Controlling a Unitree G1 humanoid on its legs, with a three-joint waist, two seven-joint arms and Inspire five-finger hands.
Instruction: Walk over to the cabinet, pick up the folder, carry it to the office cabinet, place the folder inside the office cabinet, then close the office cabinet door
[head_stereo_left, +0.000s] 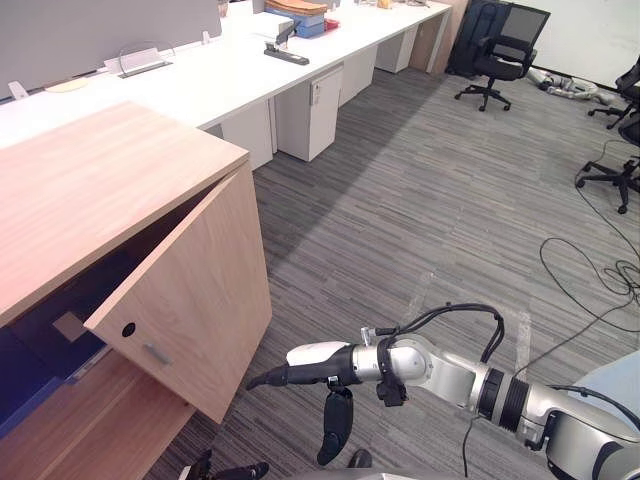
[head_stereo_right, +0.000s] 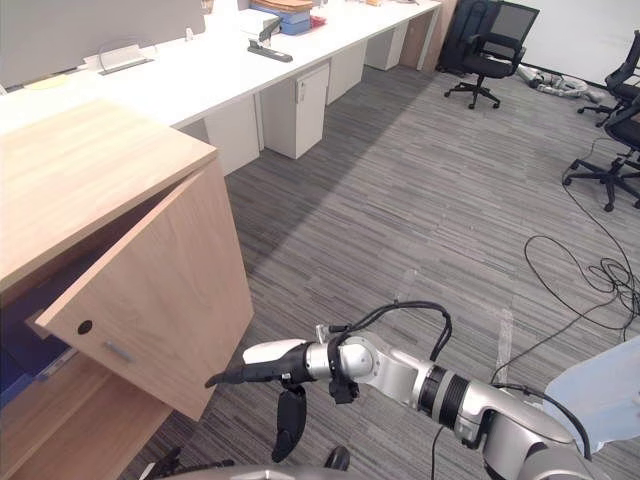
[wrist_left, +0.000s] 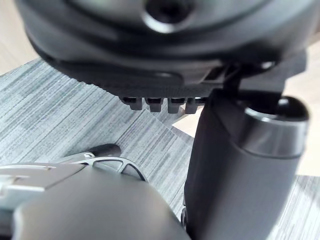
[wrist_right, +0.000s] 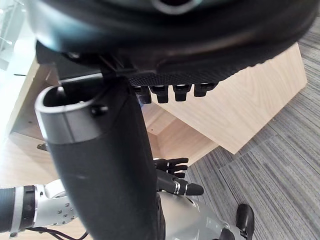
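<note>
Dark blue flat folder (head_stereo_left: 28, 388), or what I take for it, is lying inside the light wooden office cabinet (head_stereo_left: 90, 190). It's low on the shelf behind the wooden cabinet door (head_stereo_left: 190, 300), which hangs half open. My right robot hand (head_stereo_left: 318, 362) is stretched out with fingers straight and holding nothing. The tips are right at the door's lower outer edge, but I can't tell if they touch. My left robot hand (head_stereo_left: 240, 470) sits low by the cabinet's foot, fingers loose, also empty.

Past the cabinet runs a long white table (head_stereo_left: 200, 85) with a black stapler (head_stereo_left: 286, 55) and a small pile of blue and orange office stuff (head_stereo_left: 296, 15) on it. White drawer units (head_stereo_left: 310, 110) sit underneath. A black mesh office chair (head_stereo_left: 500, 50) stands well off on the grey striped carpet floor (head_stereo_left: 420, 200).
</note>
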